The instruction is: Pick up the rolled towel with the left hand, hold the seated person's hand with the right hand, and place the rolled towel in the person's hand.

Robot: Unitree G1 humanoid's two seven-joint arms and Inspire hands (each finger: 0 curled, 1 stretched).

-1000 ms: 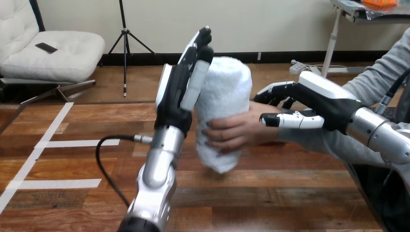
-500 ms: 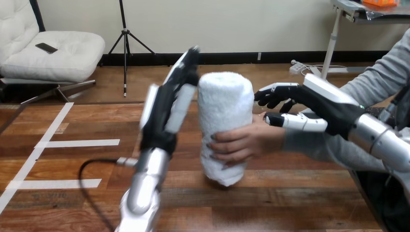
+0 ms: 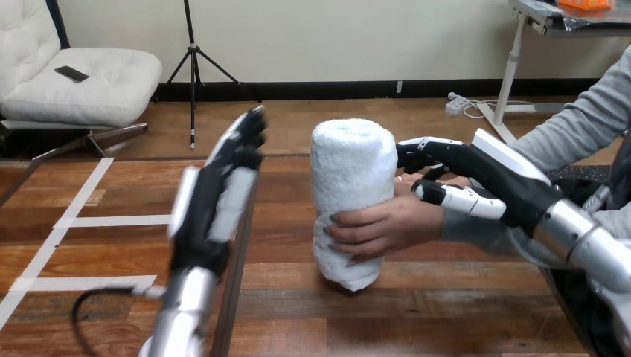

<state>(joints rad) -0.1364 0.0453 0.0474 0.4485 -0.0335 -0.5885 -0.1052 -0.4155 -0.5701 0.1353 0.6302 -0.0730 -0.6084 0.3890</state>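
standing upright with straight, open fingers, the left hand (image 3: pixel 208 212) is apart from the rolled towel (image 3: pixel 351 175), which is upright above the table (image 3: pixel 446 312), gripped by the person's hand (image 3: pixel 387 229). the right hand (image 3: pixel 487 178) sits over the person's wrist; whether it grips cannot be told.

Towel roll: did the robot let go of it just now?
Yes. The left robot hand came off the rolled towel and swung away to the view's left, fingers straight. The towel sank a little. The person's hand still grips it, and the right robot hand stays above that hand.
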